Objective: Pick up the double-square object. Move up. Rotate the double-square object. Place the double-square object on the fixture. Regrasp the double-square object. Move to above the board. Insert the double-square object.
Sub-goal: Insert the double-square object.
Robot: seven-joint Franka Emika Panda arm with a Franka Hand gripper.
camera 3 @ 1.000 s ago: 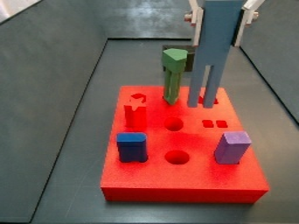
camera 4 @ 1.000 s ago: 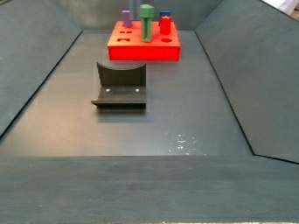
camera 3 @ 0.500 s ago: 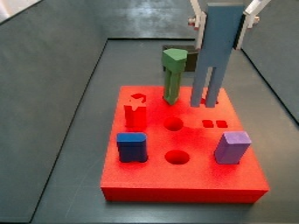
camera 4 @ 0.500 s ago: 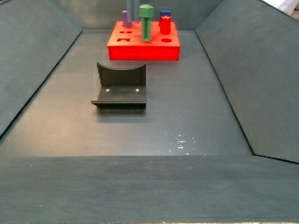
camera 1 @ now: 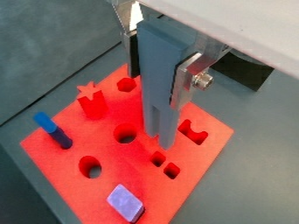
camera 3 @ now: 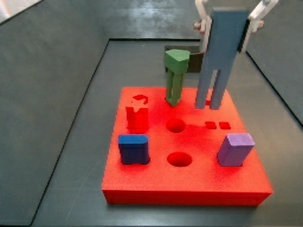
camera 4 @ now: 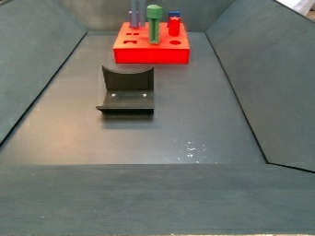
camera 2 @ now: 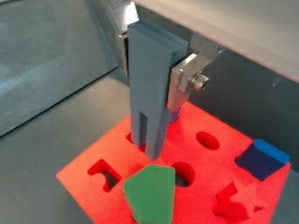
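Note:
My gripper [camera 3: 225, 12] is shut on the double-square object [camera 3: 221, 62], a long slate-blue bar that hangs upright with its grooved lower end just over the board [camera 3: 183, 182]. The board is a red slab with cut-outs, and its twin square holes [camera 3: 217, 125] lie just in front of the bar's end. Both wrist views show the silver fingers [camera 1: 187, 80] clamping the bar [camera 1: 158, 83] near its top, above the red board [camera 1: 70, 149]. In the wrist view with the green peg, the gripper [camera 2: 152, 70] holds the bar [camera 2: 147, 96] over the board [camera 2: 100, 162]. The fixture [camera 4: 125, 89] stands on the floor, behind the board [camera 4: 154, 53].
A tall green peg [camera 3: 175, 75] stands on the board beside the bar. A dark-blue block [camera 3: 133, 148], a purple block [camera 3: 236, 149] and a red star piece [camera 3: 136, 113] also sit in the board. Dark walls enclose the floor.
The gripper and the bar have sunk slightly toward the board. Nothing else has moved.

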